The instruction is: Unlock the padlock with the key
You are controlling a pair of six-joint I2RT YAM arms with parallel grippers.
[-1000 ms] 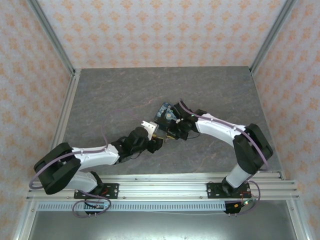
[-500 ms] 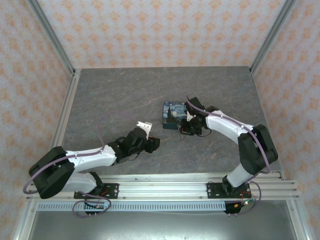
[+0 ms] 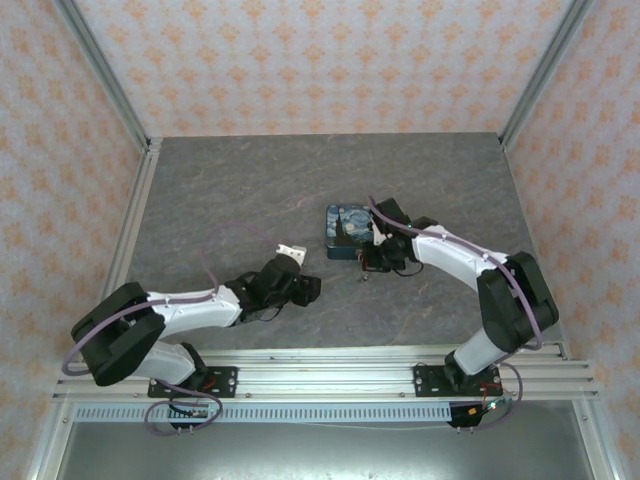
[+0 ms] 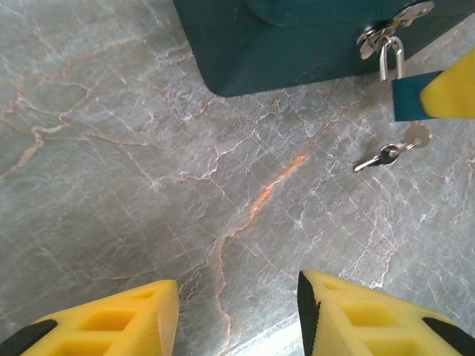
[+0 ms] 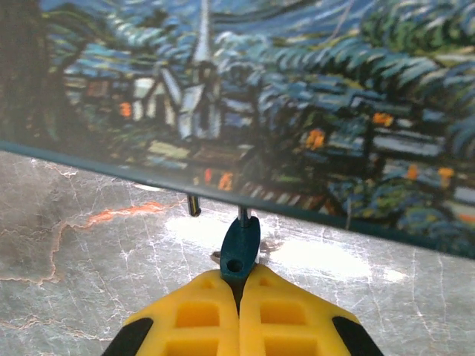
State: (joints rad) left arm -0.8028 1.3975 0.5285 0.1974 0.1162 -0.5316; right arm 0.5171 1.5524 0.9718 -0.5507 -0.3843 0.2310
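A tin (image 3: pixel 343 228) is set mid-bench (image 3: pixel 230 180). The padlock (image 4: pixel 410 96) is hung on its near side, clasped in the right pincer (image 5: pixel 239 278). The key (image 4: pixel 380 156) is laid just before it, and the left pincer (image 4: pixel 237 295) is placed nearer, leftward.

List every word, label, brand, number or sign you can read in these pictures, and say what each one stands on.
No text can be read anywhere.
On the dark-blue rectangular tin box: only a painted starry-night village, no lettering.
On the small teal-blue padlock: no marking shows.
On the small metal key: too small to tell whether there is any stamp.
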